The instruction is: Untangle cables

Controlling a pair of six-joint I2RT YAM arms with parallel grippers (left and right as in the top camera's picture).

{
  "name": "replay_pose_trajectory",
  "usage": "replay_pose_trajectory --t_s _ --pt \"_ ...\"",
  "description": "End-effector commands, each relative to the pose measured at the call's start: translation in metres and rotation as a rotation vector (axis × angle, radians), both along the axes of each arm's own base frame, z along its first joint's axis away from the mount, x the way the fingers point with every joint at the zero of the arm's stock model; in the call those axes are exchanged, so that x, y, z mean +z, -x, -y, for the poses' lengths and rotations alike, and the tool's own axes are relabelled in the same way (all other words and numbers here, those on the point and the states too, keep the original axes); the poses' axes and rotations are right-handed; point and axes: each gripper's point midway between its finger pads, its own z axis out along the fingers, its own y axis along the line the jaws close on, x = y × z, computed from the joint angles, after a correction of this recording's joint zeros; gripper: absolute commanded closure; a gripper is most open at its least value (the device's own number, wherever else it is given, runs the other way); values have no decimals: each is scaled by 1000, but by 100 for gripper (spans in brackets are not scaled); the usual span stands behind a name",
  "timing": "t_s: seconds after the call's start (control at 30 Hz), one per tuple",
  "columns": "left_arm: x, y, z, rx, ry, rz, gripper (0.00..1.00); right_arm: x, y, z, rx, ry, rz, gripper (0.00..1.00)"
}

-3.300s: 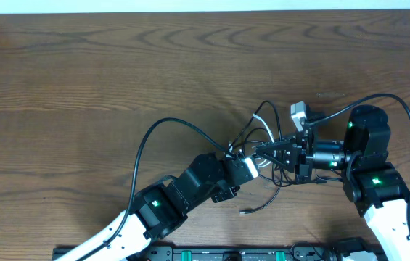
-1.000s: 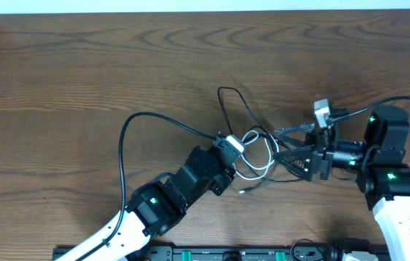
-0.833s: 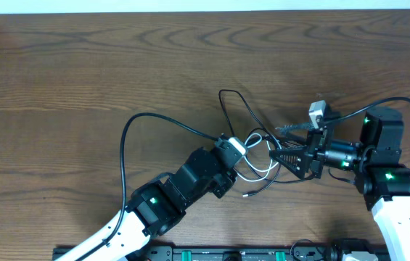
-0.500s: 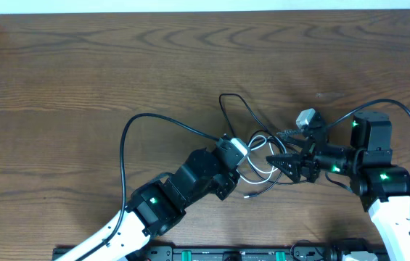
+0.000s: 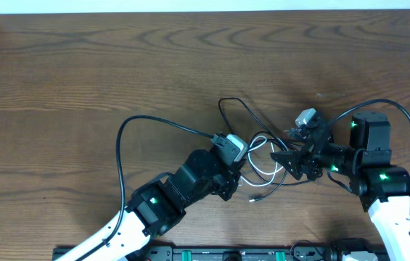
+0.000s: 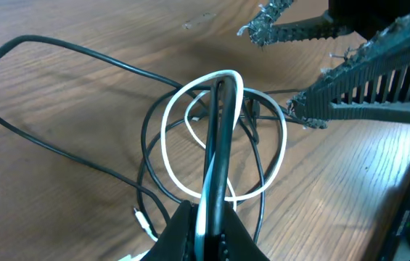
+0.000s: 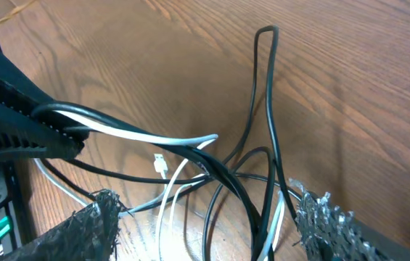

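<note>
The left gripper [image 6: 203, 226] is pinching its 2 fingers fully together on the cables [image 5: 261, 161], clamping 1 white cable [image 6: 219, 72] and 2 black strands side by side between the pads. From that grip, the strands are rising away from the fingertips. The white one is then curling into 2 overlapping loops just ahead of them, with several black strands crossing through the same loops.

The right gripper [image 7: 205, 214] is facing the left one across this knot with its jaws standing wide apart, and it is gripping nothing. Its 2 fingers [image 7: 96, 225] are wrapped in a rough, frayed covering, and they are sitting on either side of the tangle. In the right wrist view, black and white strands are running through the gap between them. Whether any strand is brushing a finger cannot be told.

Beyond the right fingertips, 1 long narrow black loop [image 7: 265, 29] is sticking out in the air above the wooden table [image 5: 103, 65], away from both grippers. A small white plug end [image 7: 160, 164] is dangling above the wood between the left fingers and the right ones, close beside the crossing strands. The rest of the bundle is hanging lifted off the table where the left fingers are holding it.
</note>
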Motion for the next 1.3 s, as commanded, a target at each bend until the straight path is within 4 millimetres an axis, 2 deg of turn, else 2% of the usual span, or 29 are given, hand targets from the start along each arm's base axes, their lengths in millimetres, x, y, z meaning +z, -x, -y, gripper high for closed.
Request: replay_pose_trajectory --t_s 0.0,0.27,0.4,0.83,1.03,1.27 --pt "15 4 9 -19 86 -32 92 2 0 -1 11 10 16 25" --pt "30 3 17 37 219 -121 92 -8 -9 12 -125 37 -69 26" --pt "32 3 18 44 234 -131 93 -9 -8 12 -127 37 -78 25" --pt "37 1 20 183 394 -349 93 -12 -10 16 -147 59 -78 25" --pt "34 3 19 199 401 -392 92 -11 -10 16 -147 59 -77 25" --pt "12 7 9 242 318 -434 93 -11 -10 16 -147 59 -76 25"
